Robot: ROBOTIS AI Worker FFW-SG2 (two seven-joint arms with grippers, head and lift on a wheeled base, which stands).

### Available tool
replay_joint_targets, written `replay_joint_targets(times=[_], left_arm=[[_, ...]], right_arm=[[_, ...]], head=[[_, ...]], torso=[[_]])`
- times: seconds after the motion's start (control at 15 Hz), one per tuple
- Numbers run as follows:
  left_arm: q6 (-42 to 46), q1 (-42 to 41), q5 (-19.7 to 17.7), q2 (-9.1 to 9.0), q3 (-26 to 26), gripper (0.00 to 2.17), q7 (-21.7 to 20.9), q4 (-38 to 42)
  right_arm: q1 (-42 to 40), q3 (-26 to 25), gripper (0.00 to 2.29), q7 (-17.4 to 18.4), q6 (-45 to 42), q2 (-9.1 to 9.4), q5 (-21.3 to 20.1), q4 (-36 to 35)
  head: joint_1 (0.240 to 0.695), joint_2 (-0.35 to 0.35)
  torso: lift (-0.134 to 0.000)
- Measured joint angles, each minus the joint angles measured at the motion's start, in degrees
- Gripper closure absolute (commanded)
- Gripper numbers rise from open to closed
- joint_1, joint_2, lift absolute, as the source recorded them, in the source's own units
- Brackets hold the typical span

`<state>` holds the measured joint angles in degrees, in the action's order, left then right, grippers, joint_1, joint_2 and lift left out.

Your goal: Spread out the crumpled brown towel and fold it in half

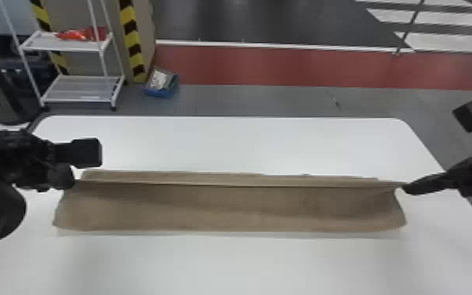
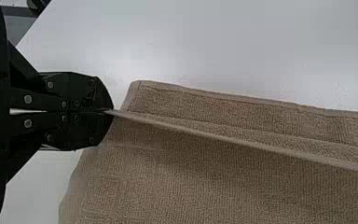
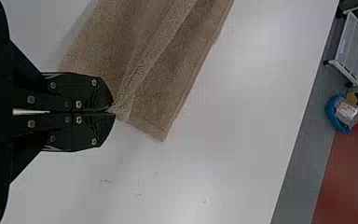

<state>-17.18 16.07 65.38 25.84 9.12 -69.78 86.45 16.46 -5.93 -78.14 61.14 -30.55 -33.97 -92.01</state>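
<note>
The brown towel (image 1: 227, 208) stretches wide across the table, its upper edge held taut between both grippers and a strip of it lying behind that edge. At its left end is my left gripper (image 1: 73, 179); in the left wrist view the left gripper (image 2: 111, 112) is shut on a corner of the towel (image 2: 223, 186). My right gripper (image 1: 404, 187) is at the opposite end; in the right wrist view the right gripper (image 3: 113, 112) is shut on the other corner of the towel (image 3: 172, 84). The towel's front part hangs down toward the table.
The white table (image 1: 223, 266) extends in front of and behind the towel. Beyond its far edge stand a white shelf rack (image 1: 78, 88) with red items on top and a blue bin (image 1: 161, 83) on the floor.
</note>
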Motion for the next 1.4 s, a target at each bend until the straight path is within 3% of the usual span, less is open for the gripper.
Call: replay_joint_targets(times=[0.47, 1.13, 1.2, 1.27, 1.33, 1.4], left_arm=[[0.1, 1.1, 0.4, -0.12, 0.2, 1.42, 0.4, -1.6], [1.9, 3.9, 0.5, -1.09, 1.6, 1.42, 1.7, -5.3], [2.2, 4.4, 0.5, -1.19, 1.7, 1.42, 2.2, -6.0], [2.5, 4.6, 0.6, -1.35, 1.8, 1.42, 2.8, -6.7], [2.9, 4.6, 0.9, -1.51, 1.8, 1.42, 3.9, -7.2], [3.1, 4.6, 1.2, -1.74, 1.8, 1.42, 5.3, -7.8]], right_arm=[[1.0, 0.1, 1.21, 0.0, 0.0, 0.6, -0.4, 0.9], [4.1, 1.5, 1.19, 0.0, 0.0, 2.98, -2.5, 4.2], [4.5, 1.7, 1.02, 0.0, 0.0, 3.16, -2.8, 5.0], [4.7, 2.0, 0.43, 0.0, -0.1, 3.38, -3.0, 5.5], [4.7, 2.2, 0.14, 0.8, 0.1, 3.65, -3.2, 5.7], [4.8, 2.3, 0.06, 2.7, 0.7, 4.07, -3.4, 5.8]], head=[[0.695, -0.059], [0.695, -0.054], [0.695, -0.054], [0.695, -0.053], [0.695, -0.051], [0.695, -0.052]], torso=[[-0.124], [-0.124], [-0.124], [-0.124], [-0.124], [-0.124]])
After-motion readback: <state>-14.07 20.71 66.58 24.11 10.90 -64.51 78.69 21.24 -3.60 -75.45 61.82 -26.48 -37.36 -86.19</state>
